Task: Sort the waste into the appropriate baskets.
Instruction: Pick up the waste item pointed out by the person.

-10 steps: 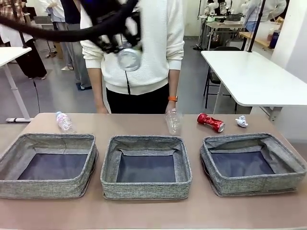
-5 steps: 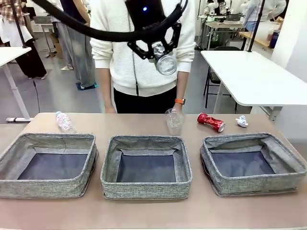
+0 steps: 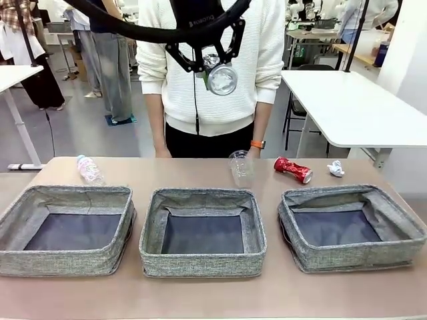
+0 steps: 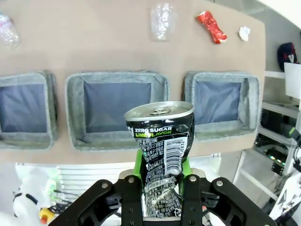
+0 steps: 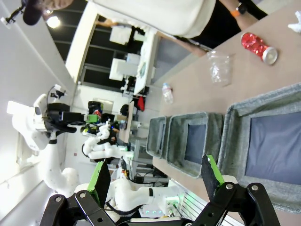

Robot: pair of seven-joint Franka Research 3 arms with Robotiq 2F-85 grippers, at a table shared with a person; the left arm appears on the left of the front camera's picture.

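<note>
On a brown counter [image 3: 200, 293] in a busy workroom, three grey baskets [image 3: 200, 263]; high above them, left hand [image 4: 162, 165] clamping a can [image 4: 162, 134].

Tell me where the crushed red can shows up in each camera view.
Front view: crushed red can right of centre, about mid-height.
Left wrist view: crushed red can near the top edge, right of centre.
Right wrist view: crushed red can in the upper right corner.
Shared landmark: the clear plastic cup sits close beside it in all three.
</note>
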